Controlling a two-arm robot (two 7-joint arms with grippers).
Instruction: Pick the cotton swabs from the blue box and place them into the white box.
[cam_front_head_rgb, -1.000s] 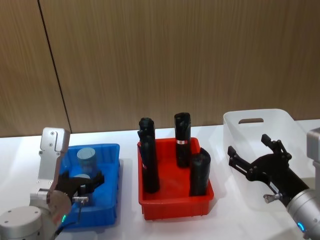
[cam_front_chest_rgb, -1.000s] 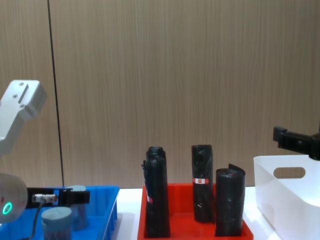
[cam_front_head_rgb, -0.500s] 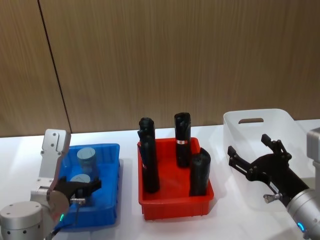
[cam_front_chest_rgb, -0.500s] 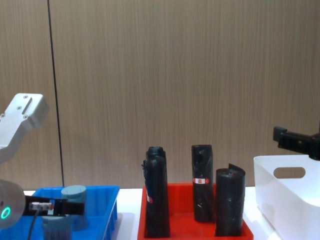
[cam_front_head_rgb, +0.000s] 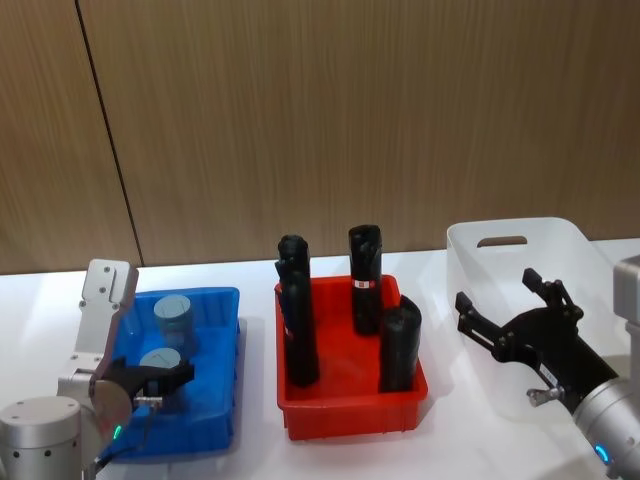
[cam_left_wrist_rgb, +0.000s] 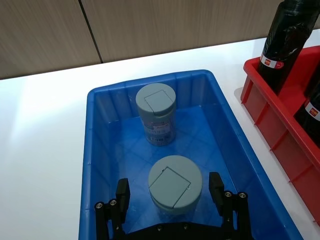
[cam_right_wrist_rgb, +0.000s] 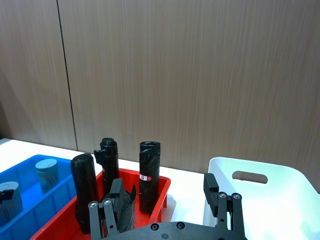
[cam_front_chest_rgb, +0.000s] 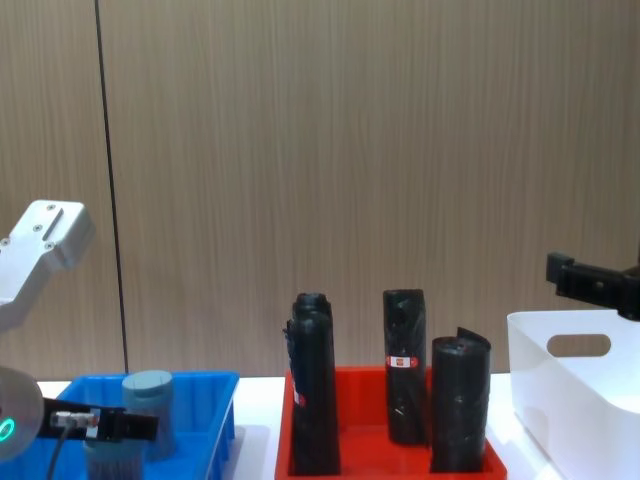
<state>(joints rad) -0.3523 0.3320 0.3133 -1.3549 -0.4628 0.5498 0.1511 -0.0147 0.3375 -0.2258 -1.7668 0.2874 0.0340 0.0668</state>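
- Two tubs of cotton swabs (cam_left_wrist_rgb: 175, 186) stand upright in the blue box (cam_left_wrist_rgb: 150, 81), one near the robot and the other (cam_left_wrist_rgb: 156, 114) toward the far wall. Neither has reached the white box (cam_front_head_rgb: 470, 262).
- The left gripper (cam_left_wrist_rgb: 169, 184) has sunk lower into the blue box over the last second. In the chest view its fingers sit clearly lower than they did.
- Its jaws are spread, one finger on each side of the nearer tub. The left wrist view shows a gap on both sides, so nothing is grasped yet.
- By my reading the approach is nearly done and the closing squeeze comes next. The tub looks centred between the fingers, so a slip to one side seems unlikely.
- The far tub stands apart from the fingers and should not be disturbed.
- The right gripper (cam_front_head_rgb: 495, 292) hangs released at the near side of the white box, just as it was a second ago, holding nothing.
- The red tray (cam_front_head_rgb: 350, 418) with its black rolls (cam_front_head_rgb: 365, 275) lies between the two boxes, so a carried tub must clear those tall rolls.
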